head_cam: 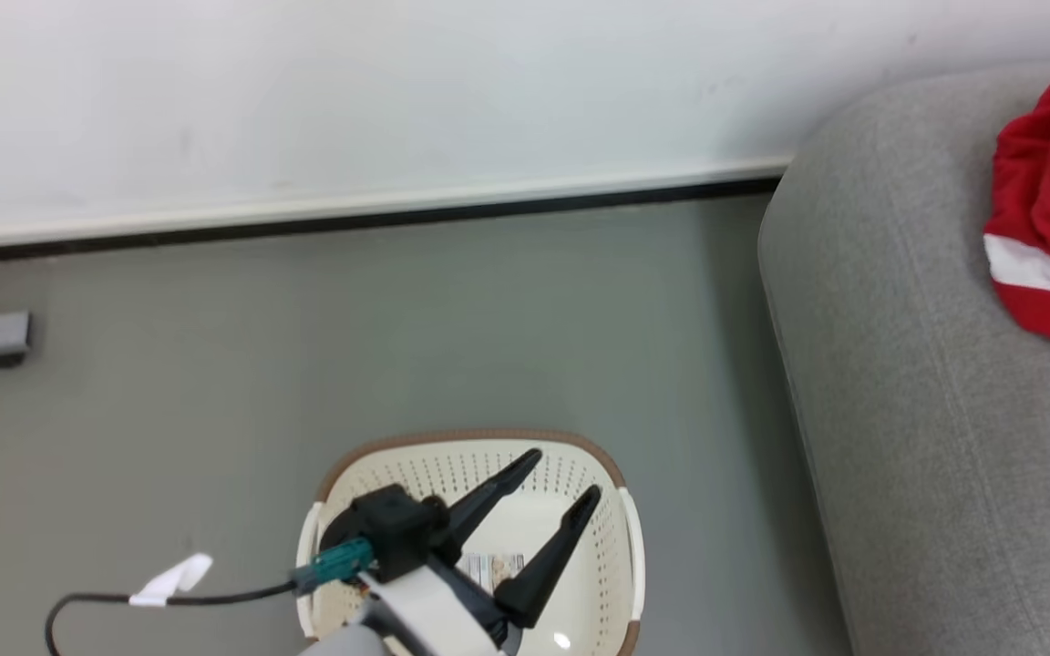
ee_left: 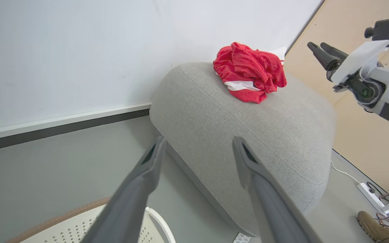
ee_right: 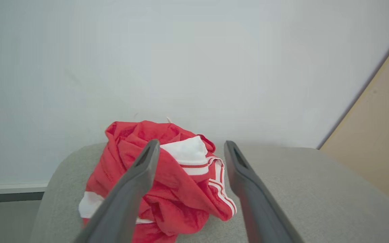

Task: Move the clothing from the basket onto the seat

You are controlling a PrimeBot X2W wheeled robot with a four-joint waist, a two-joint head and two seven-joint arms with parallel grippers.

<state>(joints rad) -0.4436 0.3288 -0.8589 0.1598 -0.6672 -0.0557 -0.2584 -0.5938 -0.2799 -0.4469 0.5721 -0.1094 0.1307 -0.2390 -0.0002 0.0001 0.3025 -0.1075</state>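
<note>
Head view: our left gripper [head_cam: 563,474] hangs over the basket [head_cam: 488,438], fingers spread wide and holding nothing. The clothing [head_cam: 1049,210] lies far to its right, on the seat [head_cam: 899,383].

Left wrist view: the clothing sits bunched ahead of the fingers, well apart from them. The right gripper [ee_left: 317,45] hovers near the heap.

Right wrist view: jaws wide and empty, with the clothing just below the tips. We judge it light, limp and unbreakable. Any raised fold near the top should offer a pinch.

crumpled red-and-white clothing [ee_left: 248,72] atop the grey seat [ee_left: 248,135], cream perforated brown-rimmed basket [head_cam: 580,474] on the floor beside it
</note>
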